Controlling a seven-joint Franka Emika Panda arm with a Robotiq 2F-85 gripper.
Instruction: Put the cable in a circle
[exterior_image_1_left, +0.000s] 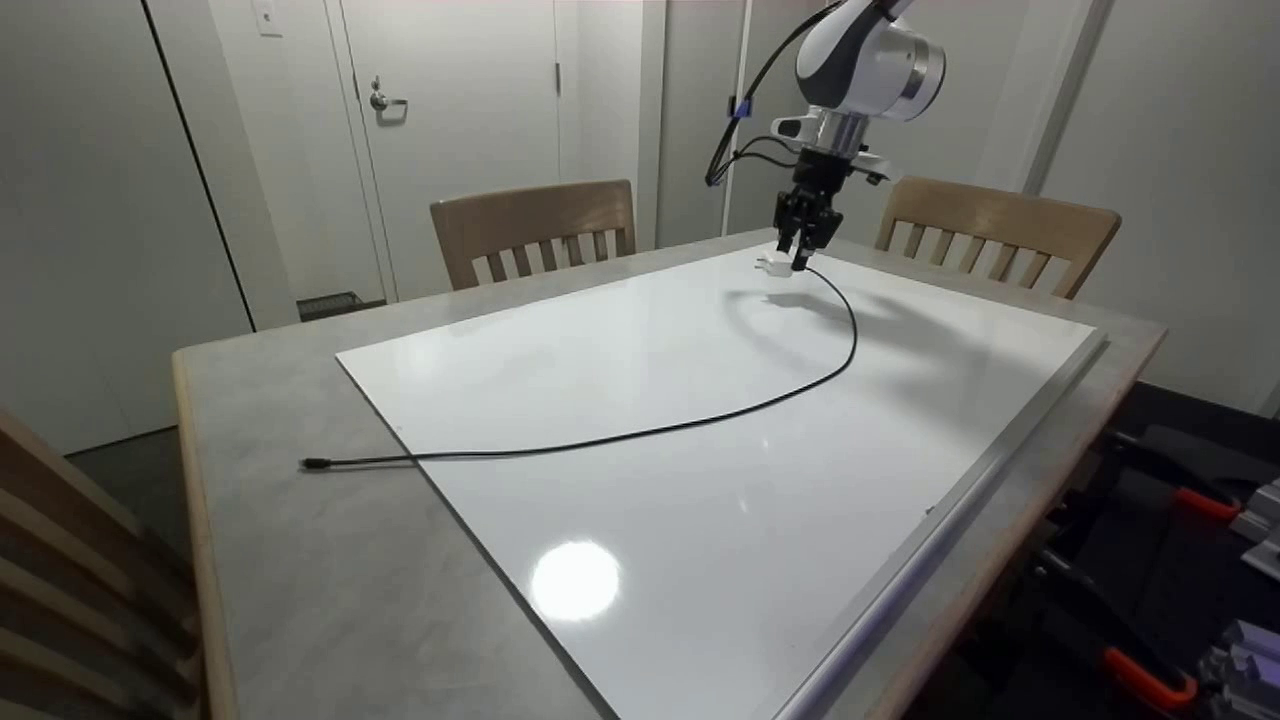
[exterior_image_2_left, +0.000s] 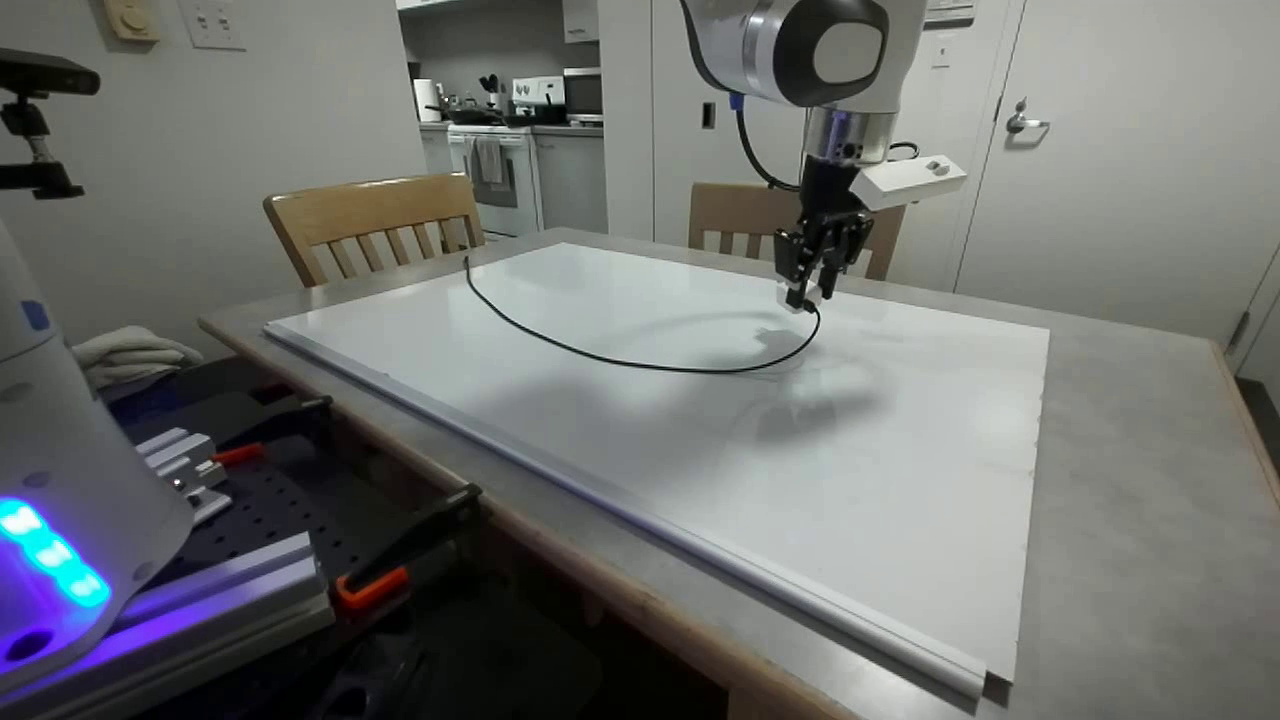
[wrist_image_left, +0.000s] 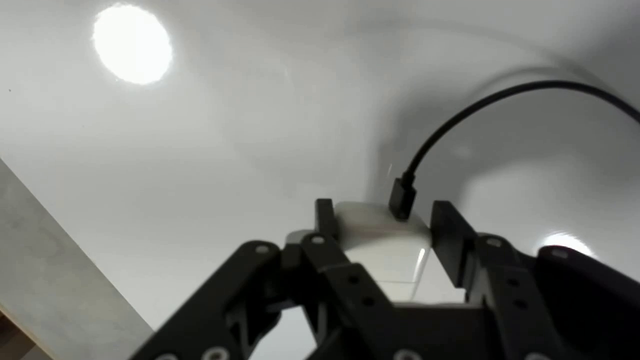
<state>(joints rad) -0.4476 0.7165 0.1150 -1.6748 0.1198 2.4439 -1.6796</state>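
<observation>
The black cable (exterior_image_1_left: 640, 434) curves in a long open arc over the white board (exterior_image_1_left: 700, 560). It also shows in an exterior view (exterior_image_2_left: 650, 366) and in the wrist view (wrist_image_left: 540, 85). Its free plug end (exterior_image_1_left: 316, 463) lies on the grey table past the board's edge. The other end plugs into a white charger block (wrist_image_left: 385, 260), with prongs visible in an exterior view (exterior_image_1_left: 774, 264). My gripper (wrist_image_left: 381, 222) is shut on this block and holds it above the board's far part. The gripper also shows in both exterior views (exterior_image_1_left: 795, 252) (exterior_image_2_left: 812, 290). The cable near the block hangs raised, with its shadow apart.
The grey table (exterior_image_1_left: 290, 560) surrounds the board. A raised rail (exterior_image_2_left: 620, 505) runs along the board's robot-side edge. Wooden chairs (exterior_image_1_left: 540, 225) (exterior_image_2_left: 380, 220) stand at the table's sides. Clamps with orange parts (exterior_image_2_left: 375, 590) are near the robot base (exterior_image_2_left: 70, 480).
</observation>
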